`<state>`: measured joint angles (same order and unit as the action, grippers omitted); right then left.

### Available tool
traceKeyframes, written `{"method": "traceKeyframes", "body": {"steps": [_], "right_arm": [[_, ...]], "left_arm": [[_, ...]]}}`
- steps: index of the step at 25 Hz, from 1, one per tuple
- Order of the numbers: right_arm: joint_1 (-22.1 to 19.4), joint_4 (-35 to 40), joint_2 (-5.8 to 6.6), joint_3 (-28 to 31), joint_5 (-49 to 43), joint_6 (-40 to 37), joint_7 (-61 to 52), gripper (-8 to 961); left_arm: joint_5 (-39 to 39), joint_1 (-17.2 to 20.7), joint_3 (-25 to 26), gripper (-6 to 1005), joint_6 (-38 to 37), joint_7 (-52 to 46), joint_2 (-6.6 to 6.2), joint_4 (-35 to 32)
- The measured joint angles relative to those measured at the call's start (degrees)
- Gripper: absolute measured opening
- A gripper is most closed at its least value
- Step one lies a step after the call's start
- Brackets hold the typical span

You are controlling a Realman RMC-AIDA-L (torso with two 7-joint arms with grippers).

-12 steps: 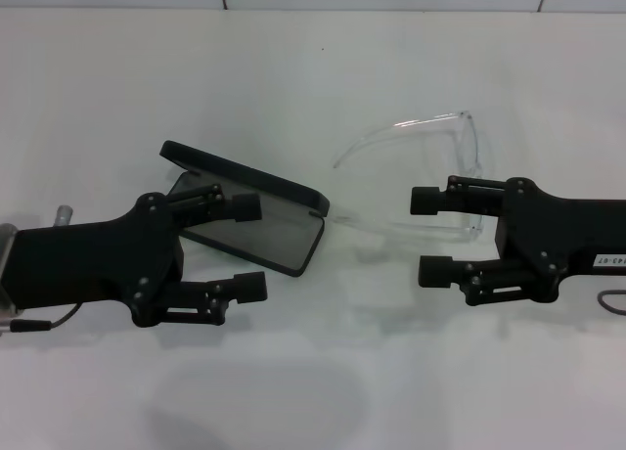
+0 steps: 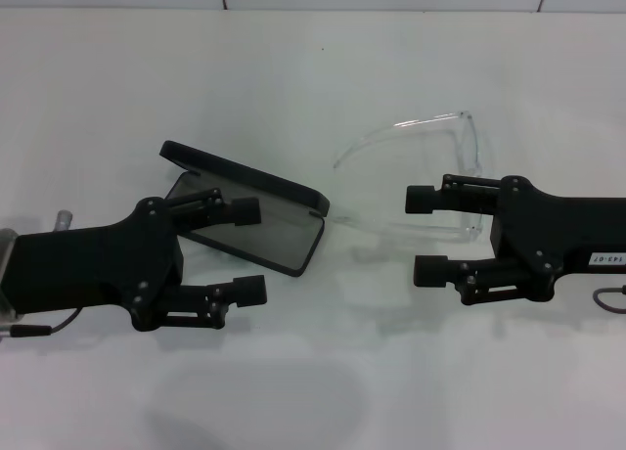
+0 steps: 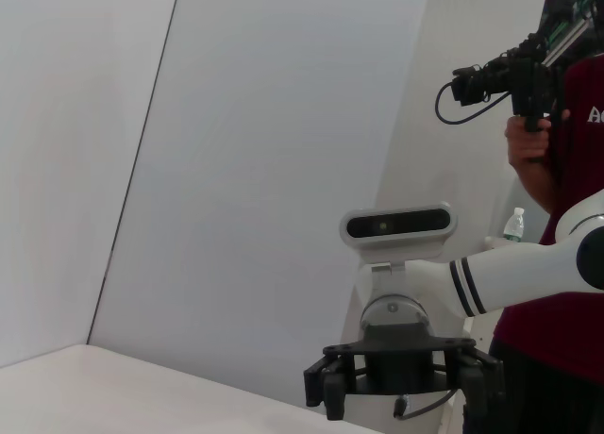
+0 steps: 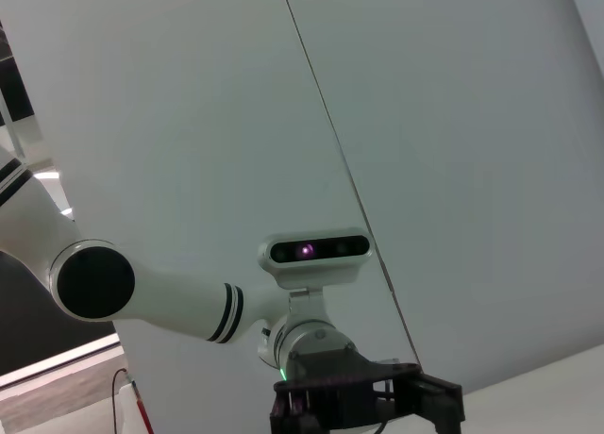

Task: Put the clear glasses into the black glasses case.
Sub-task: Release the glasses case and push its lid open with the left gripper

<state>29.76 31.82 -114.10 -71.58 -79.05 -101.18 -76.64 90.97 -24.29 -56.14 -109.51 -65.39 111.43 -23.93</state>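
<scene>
The black glasses case (image 2: 256, 207) lies open on the white table left of centre, lid raised at the back, grey lining showing. The clear glasses (image 2: 430, 181) rest on the table to its right, arms unfolded toward the case. My left gripper (image 2: 248, 251) hovers open at the case's near side, one finger over the lining. Open too, my right gripper (image 2: 425, 235) sits at the near edge of the glasses, its upper finger overlapping the lens, holding nothing. The left wrist view shows the right gripper (image 3: 401, 387) far off. Far off in the right wrist view is the left gripper (image 4: 363, 403).
The white table (image 2: 313, 78) reaches back to a tiled wall. A person with a camera (image 3: 510, 75) stands behind the robot in the left wrist view. A grey cable (image 2: 611, 301) trails from the right arm.
My right gripper has shifted slightly left and toward the glasses. The left gripper has barely moved.
</scene>
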Motion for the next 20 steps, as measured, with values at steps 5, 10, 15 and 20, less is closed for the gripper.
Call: {"method": "traceKeyframes", "body": {"steps": [5,10,15,20], "right_arm": [[0.0,0.1,0.07,0.1,0.2,0.0,0.0,831],[-0.7,0.2,-0.02,2.4,0.3,-0.2,0.4,830],[-2.6,0.2,-0.38,8.4,0.4,-2.0,1.2,830],[-5.0,-0.3,-1.06,17.8,0.6,-6.6,2.0,829]], "left_arm": [[0.0,0.0,0.0,880,0.0,-0.6,0.02,-0.2],[-0.3,-0.3,0.3,880,0.0,-0.8,-0.01,-0.3],[-1.9,-0.1,1.4,880,0.0,-4.2,-0.12,-4.5],[-1.6,1.2,5.2,880,0.5,-9.5,1.69,-16.8]]}}
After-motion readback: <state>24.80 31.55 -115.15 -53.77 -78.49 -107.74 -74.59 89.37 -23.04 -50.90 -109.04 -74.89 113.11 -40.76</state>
